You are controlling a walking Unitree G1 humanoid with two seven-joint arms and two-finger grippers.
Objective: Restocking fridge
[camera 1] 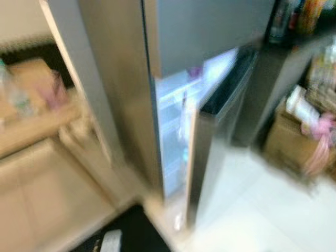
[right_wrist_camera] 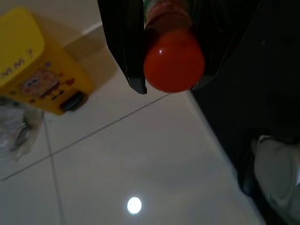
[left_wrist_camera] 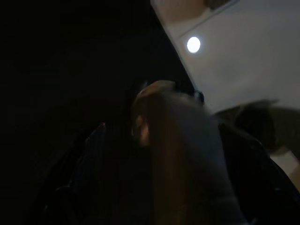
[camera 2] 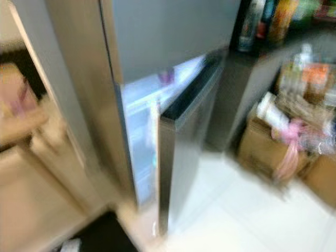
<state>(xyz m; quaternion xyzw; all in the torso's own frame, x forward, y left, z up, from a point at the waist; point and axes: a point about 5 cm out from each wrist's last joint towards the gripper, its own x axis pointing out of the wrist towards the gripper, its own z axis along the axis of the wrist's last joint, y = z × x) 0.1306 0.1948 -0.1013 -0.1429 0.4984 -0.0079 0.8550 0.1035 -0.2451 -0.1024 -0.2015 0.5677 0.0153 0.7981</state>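
The steel fridge (camera 1: pixel 115 79) stands ahead, blurred. Its lower door (camera 1: pixel 215 147) hangs ajar, and the lit shelves (camera 1: pixel 176 121) show through the gap. In the right wrist view my right gripper (right_wrist_camera: pixel 171 86) is shut on a bottle with a round red cap (right_wrist_camera: pixel 173 61), held low over the white floor tiles. The left wrist view is very dark: my left gripper (left_wrist_camera: pixel 164 126) is closed around a brownish-grey bottle-like thing (left_wrist_camera: pixel 183 159) that points down toward the floor.
A dark shelf unit (camera 2: pixel 262 31) with bottles stands right of the fridge. A cardboard box (camera 2: pixel 262 147) of bags sits on the floor below it. A wooden table (camera 1: pixel 37 126) lies to the left, a black mat (camera 1: pixel 131 231) at the fridge's foot. A yellow bin (right_wrist_camera: pixel 37 65) stands nearby.
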